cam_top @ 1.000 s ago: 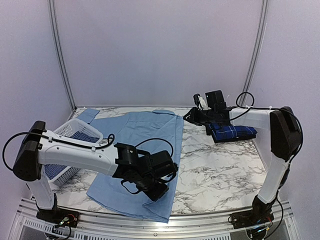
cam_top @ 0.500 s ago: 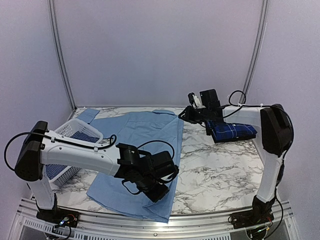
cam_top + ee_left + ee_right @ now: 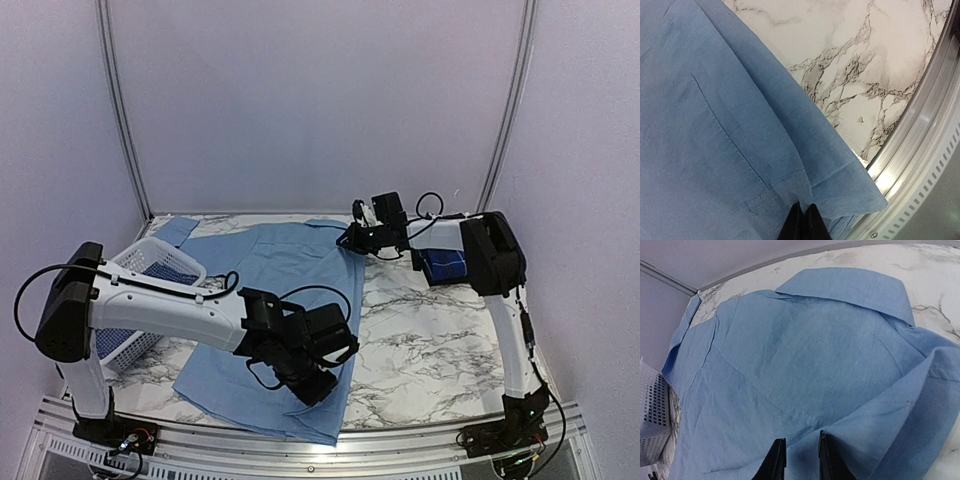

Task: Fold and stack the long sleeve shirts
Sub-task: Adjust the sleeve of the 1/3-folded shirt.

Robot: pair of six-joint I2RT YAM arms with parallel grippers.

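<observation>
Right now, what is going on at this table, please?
A robot is folding a light blue shirt spread on the marble table. The left gripper is shut on the shirt's near hem. The right gripper, jaws slightly apart, hovers over the far edge near the collar. A folded dark plaid shirt lies at the far right; a white basket stands at the left.

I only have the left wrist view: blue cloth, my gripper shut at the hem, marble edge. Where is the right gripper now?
Observer: The right gripper is at the far right corner of the light blue shirt, across the cloth from yours.
Operator: Open or shut?
Observer: Its wrist view shows the jaws narrowly apart over the cloth.
Operator: Anything folded yet?
Observer: A dark plaid shirt lies folded at the table's right side.
</observation>
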